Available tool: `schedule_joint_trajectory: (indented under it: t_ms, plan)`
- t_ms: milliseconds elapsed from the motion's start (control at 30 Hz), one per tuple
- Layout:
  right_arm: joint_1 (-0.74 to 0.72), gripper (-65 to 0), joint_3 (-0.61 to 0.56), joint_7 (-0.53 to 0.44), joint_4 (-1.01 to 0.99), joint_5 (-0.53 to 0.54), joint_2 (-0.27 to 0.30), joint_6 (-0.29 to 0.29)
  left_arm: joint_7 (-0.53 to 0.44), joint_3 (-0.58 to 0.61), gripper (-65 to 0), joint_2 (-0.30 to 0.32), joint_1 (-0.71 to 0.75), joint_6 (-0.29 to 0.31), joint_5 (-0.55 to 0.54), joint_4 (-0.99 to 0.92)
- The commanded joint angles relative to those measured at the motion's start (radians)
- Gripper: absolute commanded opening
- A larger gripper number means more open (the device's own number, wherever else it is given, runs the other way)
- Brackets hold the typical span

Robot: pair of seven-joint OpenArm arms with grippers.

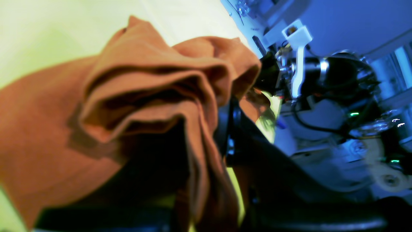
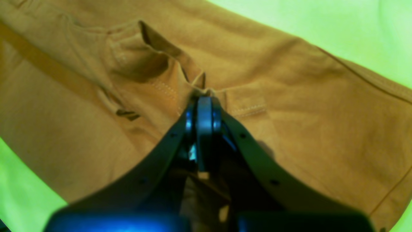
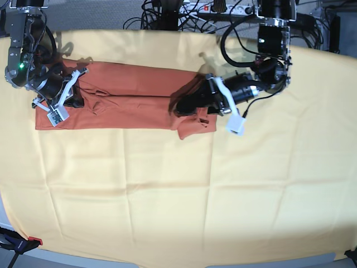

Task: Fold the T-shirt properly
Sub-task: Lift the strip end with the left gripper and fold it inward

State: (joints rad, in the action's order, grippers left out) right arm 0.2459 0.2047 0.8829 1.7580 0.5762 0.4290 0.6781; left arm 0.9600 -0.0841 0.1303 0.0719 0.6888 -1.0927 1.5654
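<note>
A pale yellow cloth (image 3: 167,195) is covering the whole table. The rust-orange T-shirt (image 3: 128,97) is lying on it, folded into a long band stretching between the two grippers. The left gripper (image 3: 192,106) is clamping a bunched, lifted end of the shirt. The right gripper (image 2: 202,96) is pinching a seamed fold at the opposite end, jaws closed.

The base view looks straight down from high above the rust-orange cotton T-shirt (image 3: 128,103) on the pale yellow cloth (image 3: 167,195). Each wrist view sits close over that T-shirt (image 1: 48,138) (image 2: 289,106), at opposite ends; all three share it.
</note>
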Motion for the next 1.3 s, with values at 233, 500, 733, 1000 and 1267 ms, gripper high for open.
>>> schedule_joint_trajectory:
  t_ms: [233, 500, 733, 1000, 1267]
  plan:
    - [-0.007, -65.0, 0.006, 0.028, 0.007, -0.001, 0.015, -0.001, -0.097, 0.094, -35.3, -0.033, -0.014, 0.009, 0.001, 0.018]
    - [-0.008, -54.1, 0.006, 0.053, 0.007, 0.013, 0.014, -0.002, -0.119, 0.123, -29.6, -0.033, -0.014, 0.009, 0.064, 0.018]
    - [-0.011, -54.1, 0.006, 0.052, 0.007, 0.057, 0.015, -0.001, -0.122, 0.117, -65.0, -0.033, -0.01, 0.009, 0.074, 0.018]
    - [-0.031, -54.3, 0.006, 0.021, 0.01, 0.057, 0.015, -0.001, -0.133, 0.044, -65.0, -0.031, -0.018, 0.009, 0.048, 0.019]
    - [-0.1, -51.3, 0.006, 0.023, 0.049, 0.093, 0.017, -0.031, -0.184, -0.012, -65.0, -0.03, -0.014, -0.009, 0.32, 0.013]
